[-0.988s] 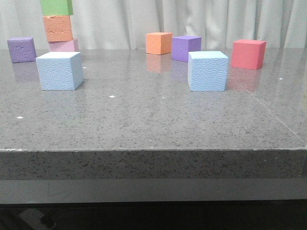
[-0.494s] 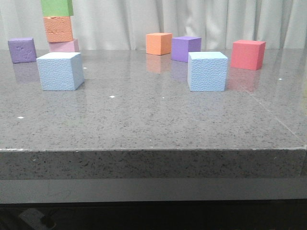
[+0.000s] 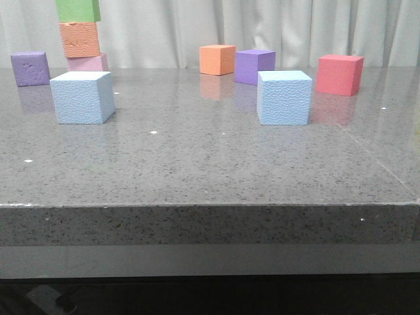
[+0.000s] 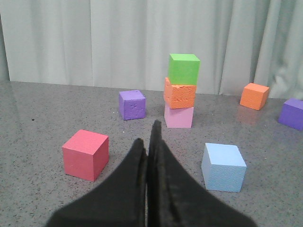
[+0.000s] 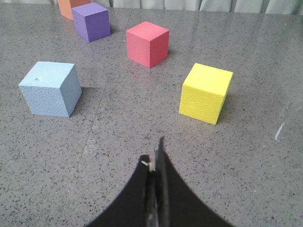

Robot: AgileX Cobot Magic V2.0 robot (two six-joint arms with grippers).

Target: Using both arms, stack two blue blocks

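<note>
Across the front view, a grey speckled stone table (image 3: 210, 164) is filling the scene, with pale pleated curtains (image 3: 295, 29) hanging behind it. Two pale sky-blue pebbled foam cubes are sitting well apart on it: the left blue cube (image 3: 82, 97) at about nine o'clock of the table's centre, the right blue cube (image 3: 283, 97) at about two o'clock. Neither is resting on the other. A tower of a green cube (image 3: 77, 10) on an orange cube (image 3: 79, 39) on a pink cube (image 3: 87, 63) is standing just behind the left blue cube, at its twelve o'clock. A red foam cube (image 3: 340, 74) is sitting at the right blue cube's two o'clock, a purple cube (image 3: 254, 66) at its eleven o'clock, and a small purple cube (image 3: 29, 68) is lying at the far left.

Seen from the wrists, the black left claw (image 4: 150, 142) is holding its fingers pressed together, gripping nothing; the black right claw (image 5: 154, 158) is likewise pressed together and empty, with a yellow foam cube (image 5: 206, 92) nearby.
</note>
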